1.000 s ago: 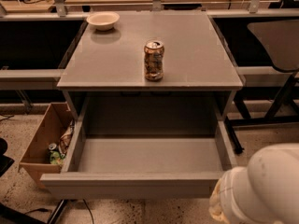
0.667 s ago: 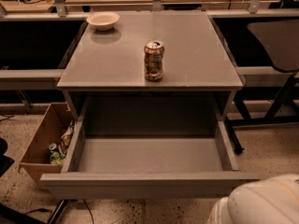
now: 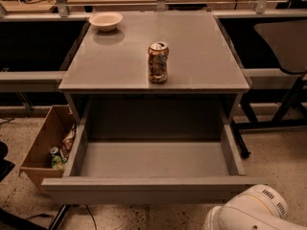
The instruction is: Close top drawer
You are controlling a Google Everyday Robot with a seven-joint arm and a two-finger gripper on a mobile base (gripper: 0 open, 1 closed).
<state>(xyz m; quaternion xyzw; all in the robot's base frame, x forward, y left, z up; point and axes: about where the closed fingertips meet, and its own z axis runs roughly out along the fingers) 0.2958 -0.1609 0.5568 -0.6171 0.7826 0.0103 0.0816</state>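
Note:
The top drawer (image 3: 153,159) is pulled fully out of the grey cabinet toward me. Its shallow grey box interior is empty and its flat front (image 3: 144,189) runs across the lower part of the view. Only a white rounded part of my arm (image 3: 252,213) shows at the bottom right corner, just in front of the drawer's right front end. My gripper is out of view. The two narrower drawers below are hidden.
A drink can (image 3: 158,62) stands on the grey cabinet top (image 3: 120,56), and a cream bowl (image 3: 105,21) sits at its back left. A cardboard box (image 3: 43,145) with trash stands on the floor at left. A chair base (image 3: 283,114) stands at right.
The white arm has dropped lower, so less of it shows in the corner. The drawer, can and bowl have not moved.

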